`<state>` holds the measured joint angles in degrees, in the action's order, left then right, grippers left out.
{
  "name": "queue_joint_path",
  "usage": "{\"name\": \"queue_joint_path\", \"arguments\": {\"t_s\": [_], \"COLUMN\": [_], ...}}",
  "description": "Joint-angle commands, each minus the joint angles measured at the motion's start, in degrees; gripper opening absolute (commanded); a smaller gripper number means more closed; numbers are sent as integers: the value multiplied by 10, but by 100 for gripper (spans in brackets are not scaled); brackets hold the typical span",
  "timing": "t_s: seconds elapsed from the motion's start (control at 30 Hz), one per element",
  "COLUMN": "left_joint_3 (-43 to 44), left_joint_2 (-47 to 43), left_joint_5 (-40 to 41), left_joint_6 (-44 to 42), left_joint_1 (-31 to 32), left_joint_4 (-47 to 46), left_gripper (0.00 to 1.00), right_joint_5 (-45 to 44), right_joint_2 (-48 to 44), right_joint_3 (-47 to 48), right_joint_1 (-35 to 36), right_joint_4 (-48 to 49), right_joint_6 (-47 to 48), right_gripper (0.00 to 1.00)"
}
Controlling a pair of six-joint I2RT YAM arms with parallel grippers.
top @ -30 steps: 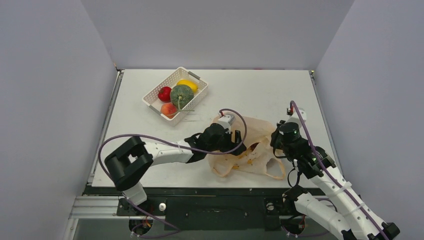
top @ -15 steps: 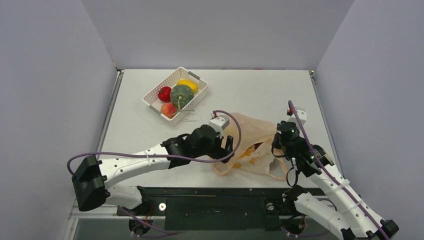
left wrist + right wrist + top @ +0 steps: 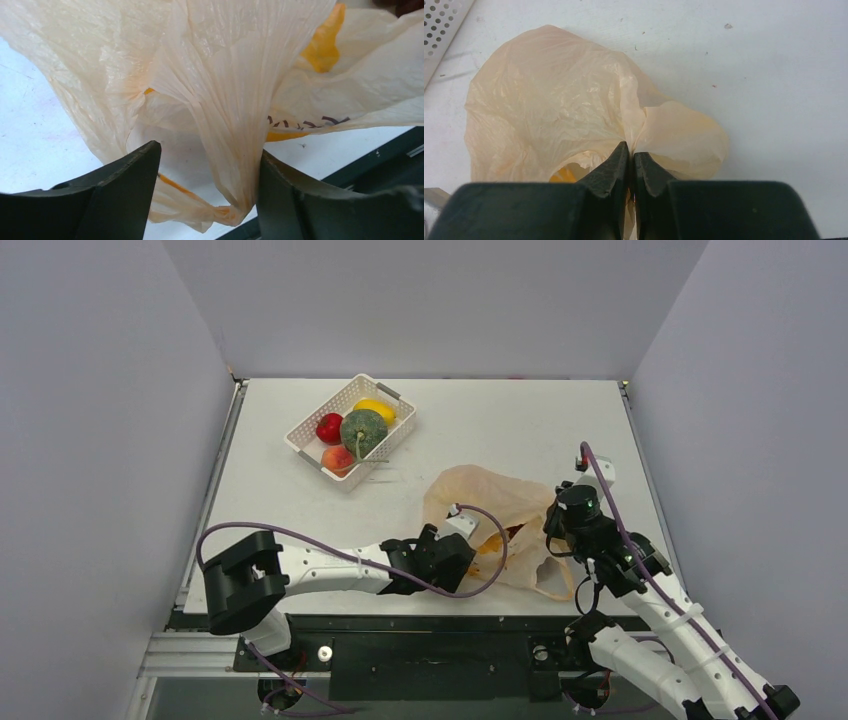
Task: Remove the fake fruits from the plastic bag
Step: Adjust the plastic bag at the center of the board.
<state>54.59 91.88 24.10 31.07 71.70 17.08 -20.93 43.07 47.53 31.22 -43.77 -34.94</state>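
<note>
Between L gripper [image 3: 207, 150] fingers, spread wide: bunched fold of plastic bag [image 3: 225, 75], brushing one finger, not pinched. R gripper [image 3: 630, 147] squeezed tight on bag's thin skin. Bag lies on table [image 3: 520, 420] near front edge, btw both arms. Far back-left, white basket [image 3: 312, 460] holds red apple [image 3: 329, 427], green melon [image 3: 363, 432].

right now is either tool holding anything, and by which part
The right tool is shut on the plastic bag, pinching a gathered fold of its film. The left tool is open around a twisted strip of bag, gripping nothing.
</note>
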Motion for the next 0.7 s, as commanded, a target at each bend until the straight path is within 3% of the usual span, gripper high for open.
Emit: {"name": "queue_joint_path", "arguments": {"t_s": [0.0,0.07,0.13,0.23,0.37,0.57,0.67], "left_joint_3": [8,11,20,39,63,72,74], "left_joint_2": [-1,-4,-11,-41,-95,-150,-154], "left_joint_5": [27,20,22,32,-5,-221,-304], "left_joint_6": [-13,-23,-33,-45,-52,-5,23], "left_joint_1": [-1,-1,-4,-15,-63,-193,-242], "left_joint_4": [-20,-23,-15,9,15,-43,-77], "left_gripper": [58,35,18,0,0,0,0], "right_joint_5": [-7,-7,-7,-7,-5,9,22], "right_joint_2": [-10,-10,-10,-13,-24,-32,-30], "right_joint_3": [4,2,-1,-8,-18,-29,-32], "right_joint_1": [2,2,2,2,2,3,7], "right_joint_4": [18,18,18,17,14,12,14], "right_joint_6": [6,5,3,1,-2,-18,-15], "right_gripper": [6,6,6,6,6,7,19]}}
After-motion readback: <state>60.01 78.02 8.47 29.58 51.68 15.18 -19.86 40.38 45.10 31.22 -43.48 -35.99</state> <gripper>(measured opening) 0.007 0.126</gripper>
